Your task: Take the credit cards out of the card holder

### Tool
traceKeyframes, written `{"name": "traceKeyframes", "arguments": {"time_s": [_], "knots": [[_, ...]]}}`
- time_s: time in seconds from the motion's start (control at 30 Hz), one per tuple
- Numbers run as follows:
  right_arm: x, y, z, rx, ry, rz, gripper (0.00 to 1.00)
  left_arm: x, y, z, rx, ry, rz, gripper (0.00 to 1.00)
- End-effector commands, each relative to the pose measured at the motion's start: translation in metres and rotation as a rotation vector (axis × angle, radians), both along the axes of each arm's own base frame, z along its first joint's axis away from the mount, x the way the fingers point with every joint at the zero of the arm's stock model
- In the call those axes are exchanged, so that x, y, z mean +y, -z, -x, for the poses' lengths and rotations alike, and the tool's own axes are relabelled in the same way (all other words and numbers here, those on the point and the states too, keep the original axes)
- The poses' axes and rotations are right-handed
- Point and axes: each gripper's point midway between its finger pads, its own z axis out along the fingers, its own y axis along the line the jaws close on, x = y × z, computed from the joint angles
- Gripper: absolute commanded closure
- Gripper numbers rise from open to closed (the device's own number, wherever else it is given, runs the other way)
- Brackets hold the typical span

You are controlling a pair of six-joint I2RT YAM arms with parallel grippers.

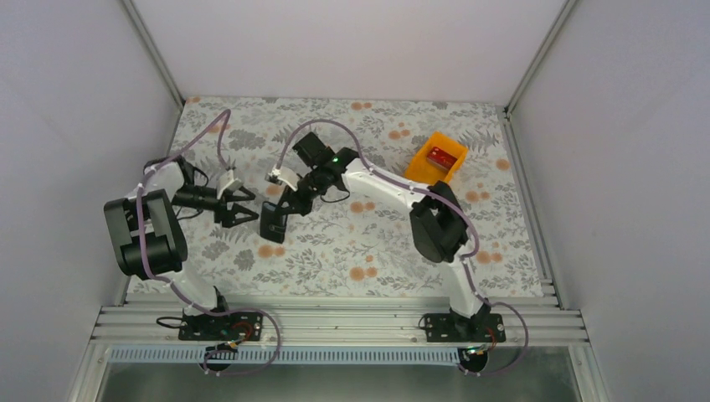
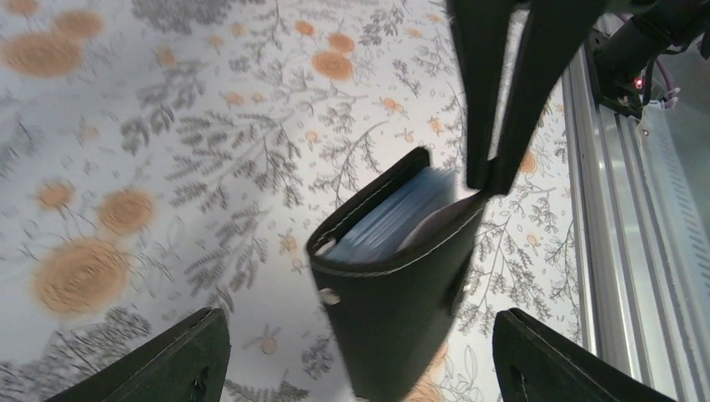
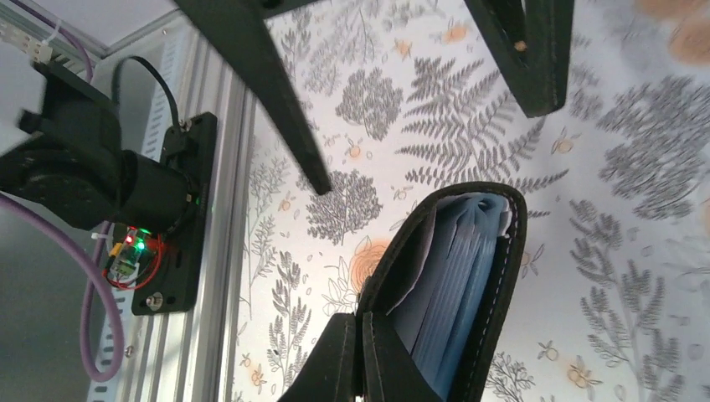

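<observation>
You worked over the floral table, and everything was arranged around the card holder. You had the right gripper pinched shut on one edge of the card holder from above. This was apparently so that it stood upright with its mouth gaping and its grey-blue pockets turned toward the other arm. Whether its lower end touched the cloth I cannot tell.

The left gripper sat just left of the card holder, jaws spread wide and holding nothing, with one finger off to either side of the mouth. I judge you placed it there to reach in for a card.

The orange bin stood well to the card holder's right and farther back, likely as the drop point. One red credit card lay in it. No red showed in the pockets from either wrist view, so I cannot tell whether any card was inside.
</observation>
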Motion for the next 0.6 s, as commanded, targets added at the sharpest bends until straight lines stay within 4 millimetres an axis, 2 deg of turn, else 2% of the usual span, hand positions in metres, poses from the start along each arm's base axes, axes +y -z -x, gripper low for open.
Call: {"name": "traceKeyframes", "arguments": {"time_s": [0.0,0.2,0.3,0.4,0.43,0.57], "knots": [[-0.009,-0.068,-0.001,-0.173,-0.018,-0.095,0.96,-0.008,-0.043,-0.009,-0.174,0.071,0.042,0.2],[-0.018,-0.104,0.001,-0.266,-0.02,-0.131,0.96,-0.031,-0.067,-0.005,-0.263,0.174,-0.023,0.16],[-0.023,-0.117,-0.001,-0.319,-0.013,-0.135,0.96,-0.044,-0.084,-0.005,-0.286,0.194,-0.012,0.16],[-0.026,-0.125,0.0,-0.338,-0.013,-0.142,0.96,-0.051,-0.089,-0.005,-0.275,0.195,0.007,0.18],[-0.027,-0.128,0.001,-0.346,-0.013,-0.149,0.96,-0.053,-0.089,-0.003,-0.273,0.201,0.013,0.21],[-0.031,-0.14,0.001,-0.378,-0.002,-0.172,0.96,-0.066,-0.087,0.008,-0.258,0.243,0.02,0.62]]}}
